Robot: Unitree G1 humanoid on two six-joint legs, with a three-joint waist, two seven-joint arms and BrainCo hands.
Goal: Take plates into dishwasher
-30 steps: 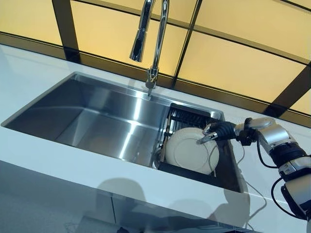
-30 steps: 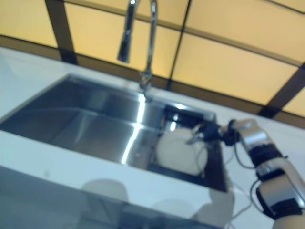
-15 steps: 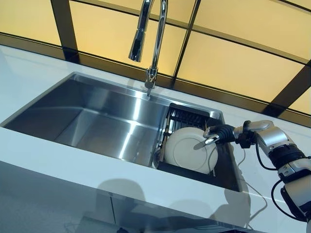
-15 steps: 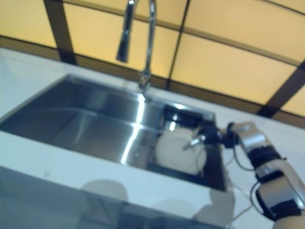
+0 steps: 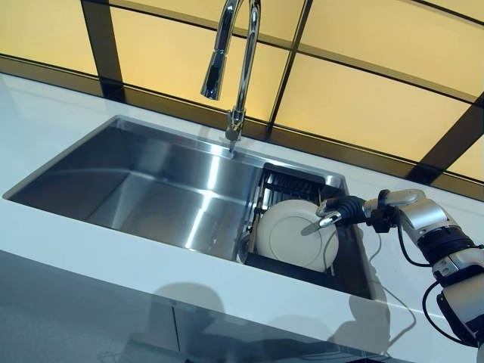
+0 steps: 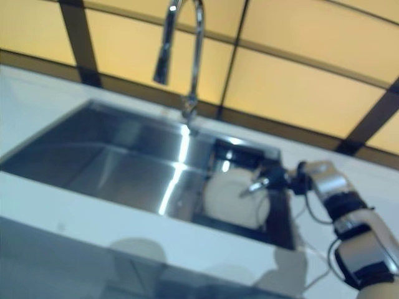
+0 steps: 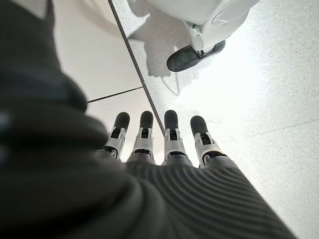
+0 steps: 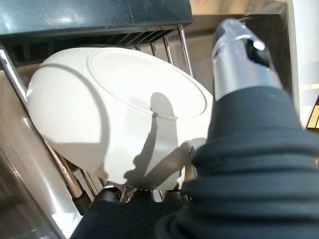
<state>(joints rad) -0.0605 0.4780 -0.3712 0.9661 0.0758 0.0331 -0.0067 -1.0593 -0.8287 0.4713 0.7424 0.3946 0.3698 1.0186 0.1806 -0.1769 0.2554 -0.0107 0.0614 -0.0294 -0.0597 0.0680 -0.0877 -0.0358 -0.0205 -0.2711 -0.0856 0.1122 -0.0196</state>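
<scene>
One plate (image 5: pixel 293 234) upright in wire rack (image 5: pixel 291 184), right robot hand (image 5: pixel 338 208) open at its rim; faucet (image 5: pixel 233 57), sink (image 5: pixel 151 181) beyond; left robot hand (image 7: pixel 159 137) slack.

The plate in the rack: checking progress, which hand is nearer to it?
Right. The right hand is at the plate; the left hand hangs over the floor.

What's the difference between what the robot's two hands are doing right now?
The right hand reaches over the rack in the sink, at the rim of the white plate standing there; the left hand hangs over the floor, touching nothing. The left hand's fingers are straight and open; how the right hand's fingers sit on the plate I cannot tell. Both wear dark ribbed covers.
</scene>
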